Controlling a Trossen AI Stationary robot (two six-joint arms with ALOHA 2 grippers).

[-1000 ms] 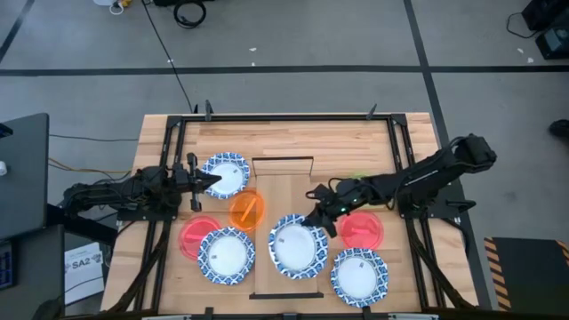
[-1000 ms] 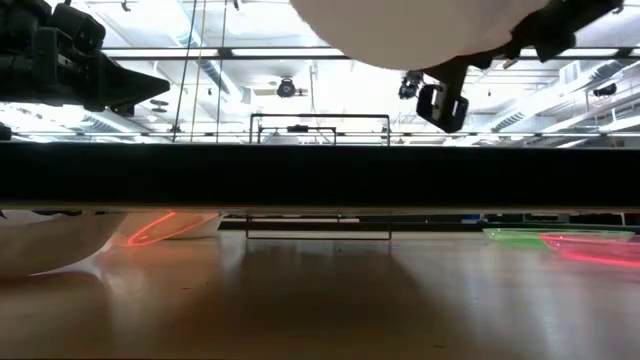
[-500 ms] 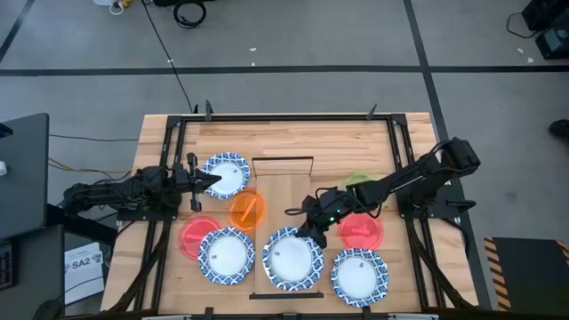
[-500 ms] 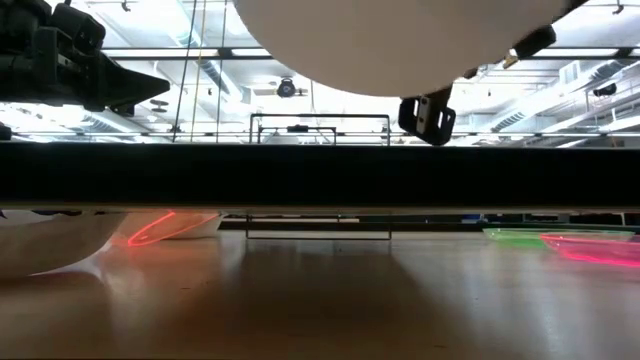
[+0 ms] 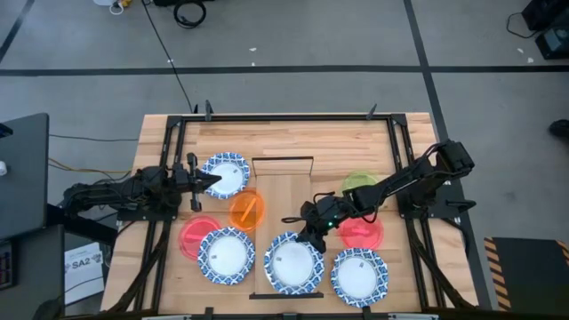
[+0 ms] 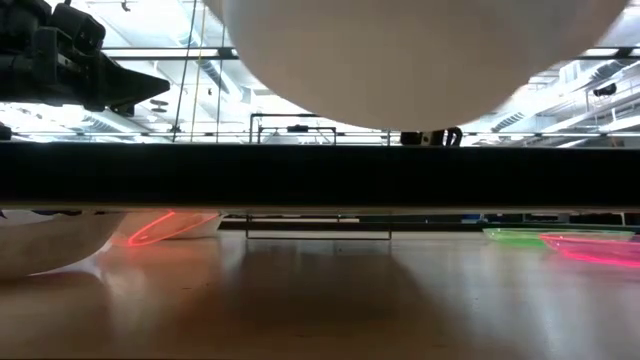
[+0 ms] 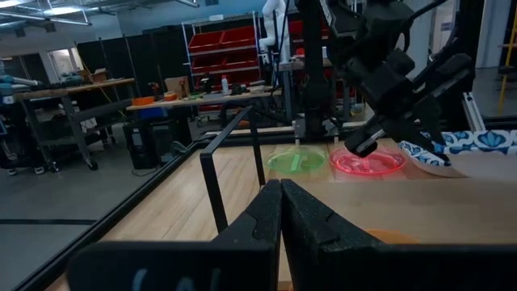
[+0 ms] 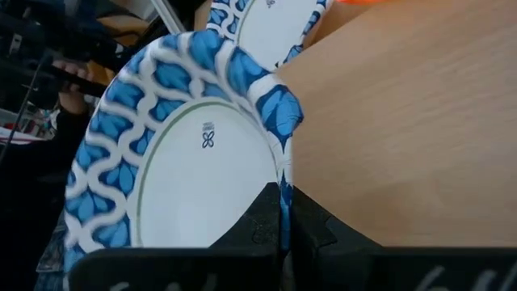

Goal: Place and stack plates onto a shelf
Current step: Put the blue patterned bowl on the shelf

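In the low view a white plate underside (image 6: 420, 60) fills the upper picture, cut off by its top edge, hiding nearly all of the right gripper (image 6: 432, 137). A dark out-of-focus bar (image 6: 320, 175) crosses the middle, above the far tabletop.

The surface (image 5: 293, 142) is light wood made of many strips, smooth, with a soft shine that mirrors the plates in the low view. The shelf (image 5: 283, 191) is the same pale wood, with a thin black metal rail (image 5: 283, 160) that looks matt.

The blue-rimmed plate (image 8: 190, 162) looks like paper, matt white in the middle with a printed blue pattern around it. Its underside (image 6: 420, 50) is plain white and smooth.

The red-pink plate (image 7: 370, 162) and the green plate (image 7: 296, 160) look like thin see-through plastic, glossy. The orange plate (image 5: 246, 210) is shiny too.

The left end effector (image 7: 279, 218) and the right end effector (image 8: 279, 222) look like dull black plastic.
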